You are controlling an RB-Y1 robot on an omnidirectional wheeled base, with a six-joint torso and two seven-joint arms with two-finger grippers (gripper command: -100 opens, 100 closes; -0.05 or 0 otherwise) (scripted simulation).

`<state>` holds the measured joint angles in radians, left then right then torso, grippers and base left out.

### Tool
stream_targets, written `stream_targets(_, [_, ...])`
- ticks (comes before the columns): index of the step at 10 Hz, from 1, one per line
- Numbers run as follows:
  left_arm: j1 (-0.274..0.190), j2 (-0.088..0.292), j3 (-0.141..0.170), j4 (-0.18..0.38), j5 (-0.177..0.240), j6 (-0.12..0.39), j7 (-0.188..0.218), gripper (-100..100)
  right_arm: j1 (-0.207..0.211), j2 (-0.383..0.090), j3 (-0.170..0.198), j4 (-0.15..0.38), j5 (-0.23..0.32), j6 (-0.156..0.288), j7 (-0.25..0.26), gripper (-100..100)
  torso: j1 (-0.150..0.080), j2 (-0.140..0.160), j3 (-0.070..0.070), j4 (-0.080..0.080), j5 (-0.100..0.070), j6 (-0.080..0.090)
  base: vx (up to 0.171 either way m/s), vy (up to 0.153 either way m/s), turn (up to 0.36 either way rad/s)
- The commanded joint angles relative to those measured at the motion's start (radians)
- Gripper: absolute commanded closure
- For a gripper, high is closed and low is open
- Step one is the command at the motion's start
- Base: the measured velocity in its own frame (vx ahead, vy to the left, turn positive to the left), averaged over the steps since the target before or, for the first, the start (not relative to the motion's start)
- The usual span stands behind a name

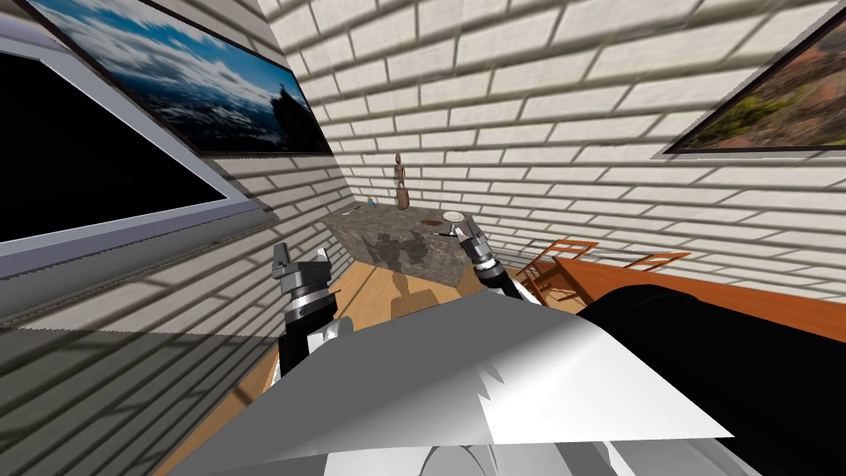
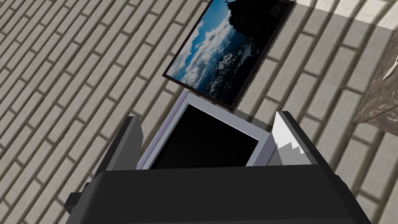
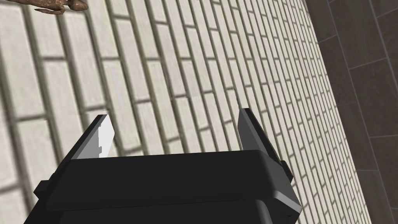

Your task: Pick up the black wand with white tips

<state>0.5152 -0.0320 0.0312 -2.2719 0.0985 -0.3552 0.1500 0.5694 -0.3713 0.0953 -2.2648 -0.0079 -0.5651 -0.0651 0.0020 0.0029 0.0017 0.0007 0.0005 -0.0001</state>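
Both arms stretch forward, fingers spread wide and empty: right gripper (image 1: 459,232) tilted up at the stone table (image 1: 396,245)'s near edge, left gripper (image 1: 301,254) short of it; the wand's position cannot be told.

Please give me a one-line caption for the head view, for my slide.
Raised left gripper and right gripper before a grey mottled table bearing a brown figurine and a pale dish.
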Motion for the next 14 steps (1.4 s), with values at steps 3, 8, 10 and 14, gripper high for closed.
stream_targets(3, [0.0, 0.0, 0.0, 0.0, 0.0, 0.0, 0.0, 0, 0.002, -0.101, 0.005, 0.022, 0.001, -0.012, 0.0, -100, 0.0, -0.001, 0.0, 0.0, 0.0, 0.0, -0.034, 0.034, 0.04])
stream_targets(8, [0.0, 0.0, 0.0, 0.0, 0.0, 0.0, 0.0, 0, -0.001, -0.251, 0.025, 0.079, 0.016, -0.024, 0.001, -100, -0.001, -0.002, -0.001, 0.0, 0.0, 0.0, -0.016, 0.03, 0.062])
stream_targets(10, [0.0, 0.0, 0.0, 0.0, 0.0, 0.0, 0.0, 0, -0.001, -0.31, 0.036, 0.103, 0.025, -0.026, 0.001, -100, -0.001, -0.003, -0.002, -0.001, 0.0, 0.0, 0.007, 0.017, 0.071])
stream_targets(14, [0.0, 0.0, 0.0, 0.0, 0.0, 0.0, 0.0, 0, -0.001, -0.406, 0.049, 0.127, 0.036, -0.027, 0.0, -100, -0.001, -0.005, -0.003, -0.001, 0.0, 0.0, 0.015, 0.014, 0.058])
